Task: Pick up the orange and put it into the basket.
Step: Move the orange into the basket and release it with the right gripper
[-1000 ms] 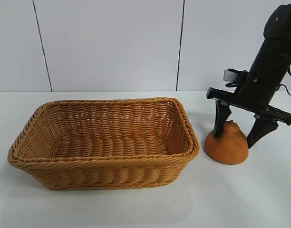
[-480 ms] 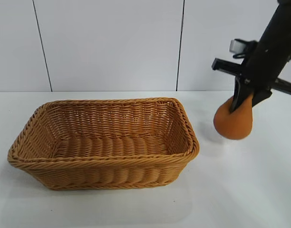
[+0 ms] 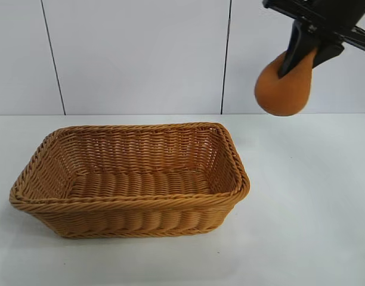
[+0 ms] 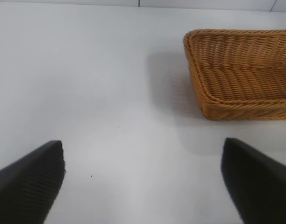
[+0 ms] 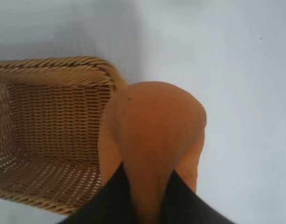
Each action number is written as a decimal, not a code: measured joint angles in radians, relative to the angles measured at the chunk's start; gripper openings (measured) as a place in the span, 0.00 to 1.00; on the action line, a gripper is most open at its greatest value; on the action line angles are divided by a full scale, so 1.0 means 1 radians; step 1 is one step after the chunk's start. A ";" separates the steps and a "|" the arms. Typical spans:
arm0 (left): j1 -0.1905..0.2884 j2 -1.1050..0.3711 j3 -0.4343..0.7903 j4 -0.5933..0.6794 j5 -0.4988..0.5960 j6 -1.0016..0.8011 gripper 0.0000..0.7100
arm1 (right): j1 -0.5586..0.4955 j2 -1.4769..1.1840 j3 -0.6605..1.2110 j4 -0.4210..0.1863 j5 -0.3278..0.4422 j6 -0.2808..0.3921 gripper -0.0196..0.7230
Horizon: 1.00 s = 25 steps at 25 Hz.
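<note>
White surface and pale panelled wall, with the orange (image 3: pixel 282 86) hanging in the air.
Right fingers (image 3: pixel 306 50) are clamped on its narrow top, so its long axis slopes down from them, rounded end lowest, above and just past the near end of the basket (image 3: pixel 130 202). Left fingers (image 4: pixel 31 179) stand wide apart over bare surface (image 4: pixel 101 102), basket well ahead of them.
</note>
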 joint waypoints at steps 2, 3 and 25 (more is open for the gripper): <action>0.000 0.000 0.000 0.000 0.000 0.000 0.91 | 0.065 0.000 -0.011 0.000 -0.006 0.005 0.08; 0.000 0.000 0.000 0.000 0.000 0.000 0.91 | 0.101 0.000 -0.015 0.000 -0.015 0.008 0.08; 0.000 0.000 0.000 0.000 0.000 0.000 0.91 | 0.392 0.349 -0.018 0.013 -0.335 0.053 0.08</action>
